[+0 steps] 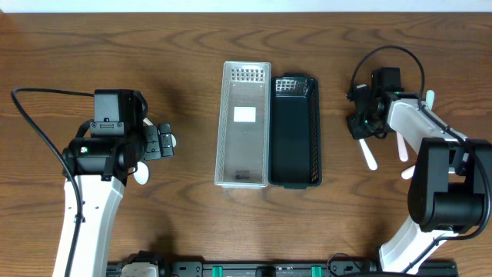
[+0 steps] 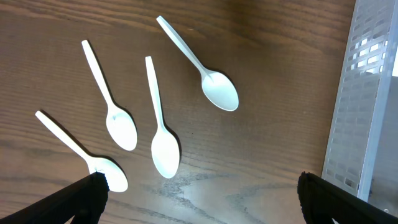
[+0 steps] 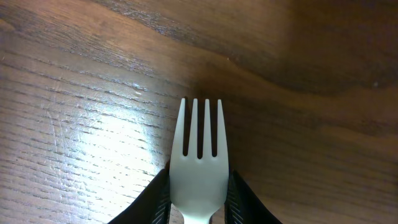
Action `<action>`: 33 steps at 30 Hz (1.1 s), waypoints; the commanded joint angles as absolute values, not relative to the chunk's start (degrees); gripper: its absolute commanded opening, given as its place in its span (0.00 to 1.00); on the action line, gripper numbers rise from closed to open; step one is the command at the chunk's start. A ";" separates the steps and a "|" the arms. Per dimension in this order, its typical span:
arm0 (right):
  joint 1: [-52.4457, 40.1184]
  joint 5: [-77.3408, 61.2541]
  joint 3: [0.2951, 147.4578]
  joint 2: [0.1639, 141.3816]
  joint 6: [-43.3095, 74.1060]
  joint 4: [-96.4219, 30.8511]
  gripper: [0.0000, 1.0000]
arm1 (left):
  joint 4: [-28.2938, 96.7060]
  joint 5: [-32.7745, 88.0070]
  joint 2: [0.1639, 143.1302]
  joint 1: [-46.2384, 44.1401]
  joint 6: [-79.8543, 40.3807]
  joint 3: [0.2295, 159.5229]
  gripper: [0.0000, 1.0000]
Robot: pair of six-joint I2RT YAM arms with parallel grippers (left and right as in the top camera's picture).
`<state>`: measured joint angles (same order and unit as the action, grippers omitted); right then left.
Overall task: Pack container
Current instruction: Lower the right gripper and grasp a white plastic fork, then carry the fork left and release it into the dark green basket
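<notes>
White plastic fork (image 3: 199, 162) sits clamped between the fingers (image 3: 155, 199) of the right gripper (image 3: 199, 208), its 4 tines pointing out over the dark, wood-grained desk (image 1: 192, 46). The wide head is pinched from both sides, a hold that should keep the flat piece from twisting. At mid-desk, 2 long rectangular bins lie side by side and touching: a pale, perforated white basket (image 1: 224, 123) and a black basket (image 1: 292, 138) with similar slotted walls. Neither shows any cutlery inside. The held fork is well to the right of them, among other white utensils (image 1: 402, 146) too small to identify. Across the desk, the left gripper (image 2: 199, 205) hangs with its fingers (image 2: 84, 199) wide apart above 4 glossy white spoons (image 2: 165, 146). These are thin-handled and oval-bowled, fanned on the wood near the white basket's wall, and the stance looks set for a pick. Forks and spoons may each be bound for their own bin, though which is unclear.
</notes>
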<state>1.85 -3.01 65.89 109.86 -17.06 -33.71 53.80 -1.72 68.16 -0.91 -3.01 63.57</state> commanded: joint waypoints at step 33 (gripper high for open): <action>-24.12 4.08 90.15 108.92 32.75 -51.57 0.02 | 53.71 -2.15 68.49 -0.93 -3.31 64.36 0.99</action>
<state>-22.79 1.87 91.85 105.91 28.91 -50.98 53.63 -1.72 68.16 -0.91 -3.01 63.57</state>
